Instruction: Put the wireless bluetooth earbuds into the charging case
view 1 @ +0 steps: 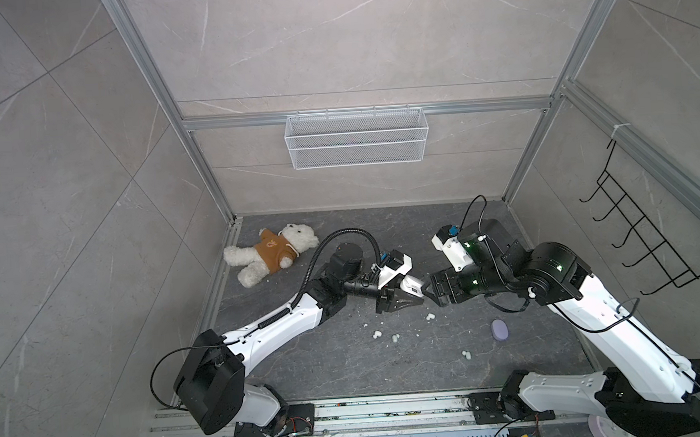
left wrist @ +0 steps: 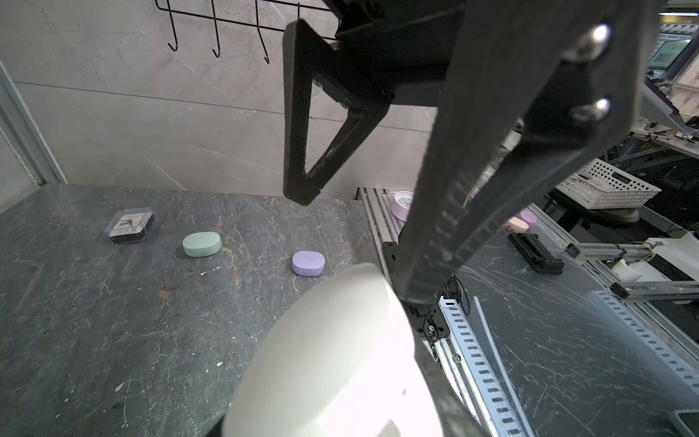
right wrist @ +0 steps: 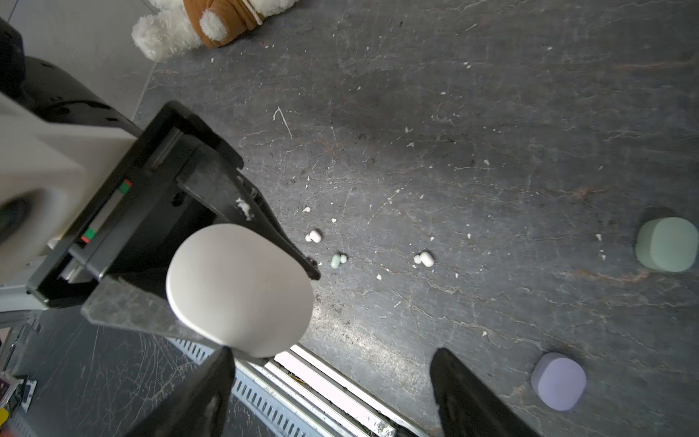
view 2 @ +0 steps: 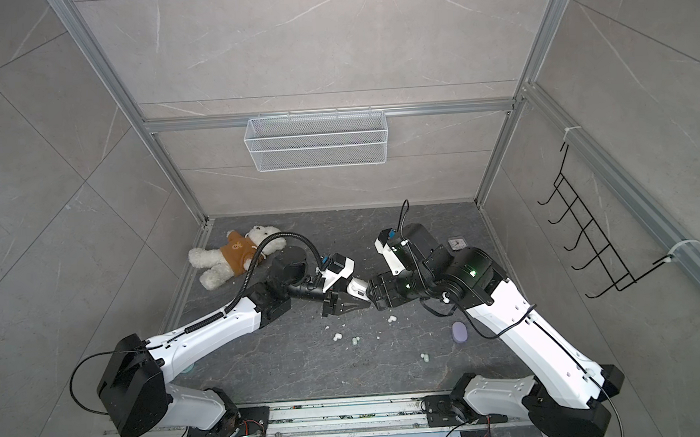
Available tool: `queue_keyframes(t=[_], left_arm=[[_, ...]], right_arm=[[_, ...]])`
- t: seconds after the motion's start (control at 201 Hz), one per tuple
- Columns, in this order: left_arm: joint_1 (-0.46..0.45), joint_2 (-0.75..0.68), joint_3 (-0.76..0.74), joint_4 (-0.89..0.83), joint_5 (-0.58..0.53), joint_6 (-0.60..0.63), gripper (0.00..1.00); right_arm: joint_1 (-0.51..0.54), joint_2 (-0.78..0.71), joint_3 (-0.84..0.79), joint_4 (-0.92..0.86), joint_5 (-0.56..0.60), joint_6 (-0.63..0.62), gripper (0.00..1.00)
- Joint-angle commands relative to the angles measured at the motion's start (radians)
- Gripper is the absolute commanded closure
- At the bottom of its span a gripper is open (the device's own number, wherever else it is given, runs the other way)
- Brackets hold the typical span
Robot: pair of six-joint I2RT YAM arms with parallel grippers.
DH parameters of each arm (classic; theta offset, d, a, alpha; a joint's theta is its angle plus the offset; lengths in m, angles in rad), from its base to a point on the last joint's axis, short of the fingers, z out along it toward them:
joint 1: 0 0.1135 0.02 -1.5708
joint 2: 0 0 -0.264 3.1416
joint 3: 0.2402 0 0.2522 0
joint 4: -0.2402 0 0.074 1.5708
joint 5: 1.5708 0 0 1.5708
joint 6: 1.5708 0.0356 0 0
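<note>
currently at the lid step, by the look of it. holding white case (right wrist: 238,289) clear of the table (view 1: 453,371), clenched in left gripper (view 1: 407,291), lid seemingly shut. right gripper (right wrist: 333,357) just beside it, jaws released and spread wide, grasping nothing; one fingertip (right wrist: 226,353) close under the case in the right wrist view, contact not resolvable. to do this well: keep the left pinch on the body, off the lid; bring a right finger to the seam and pry gently away from the hinge; avoid twisting the case out of the pinch, smooth plastic likely to slip. cannot tell which side carries the hinge. none of the buds (view 1: 430,317) housed yet: all loose on the table below and in front of the grippers, a white bud (view 1: 377,333), a mint bud (view 1: 395,338), another white (view 1: 466,352); single or paired, too small to say. no lilac bud made out. lilac case (view 1: 500,329) shut on the table near the right arm, mint case (right wrist: 666,244) not far from it. pose: left arm reaching in low from the left, gripper roughly level, pointing at the right arm; right arm folded at the elbow, wrist doubled back toward centre, tips facing left gripper head-on over mid-table. teddy (view 1: 273,253) at the far left, well apart, no hindrance.
</note>
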Motion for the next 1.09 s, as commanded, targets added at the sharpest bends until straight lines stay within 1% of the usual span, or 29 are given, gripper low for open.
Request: queue_keyframes(t=[0.0, 0.239, 0.483, 0.677, 0.995, 1.04, 1.09], left_arm=[[-0.012, -0.048, 0.019, 0.038, 0.081, -0.005, 0.78], [-0.013, -0.057, 0.015, 0.038, 0.077, -0.009, 0.78], [-0.012, -0.051, 0.015, 0.032, 0.076, -0.014, 0.79], [-0.012, -0.045, 0.021, 0.030, 0.075, -0.014, 0.79], [-0.013, -0.051, 0.024, 0.028, 0.072, -0.017, 0.79], [-0.013, -0.051, 0.025, 0.028, 0.073, -0.017, 0.79], [-0.012, -0.051, 0.025, 0.028, 0.072, -0.017, 0.79]], right_arm=[[-0.005, 0.012, 0.029, -0.018, 0.104, 0.030, 0.17], [-0.005, 0.025, 0.064, -0.065, 0.119, 0.044, 0.16], [-0.005, -0.026, 0.032, 0.005, -0.061, -0.025, 0.16], [-0.003, -0.052, 0.002, 0.059, -0.157, -0.055, 0.16], [0.005, -0.017, -0.031, 0.071, -0.160, -0.085, 0.16], [0.006, -0.016, -0.032, 0.072, -0.148, -0.086, 0.16], [0.005, -0.018, -0.031, 0.071, -0.110, -0.078, 0.16]])
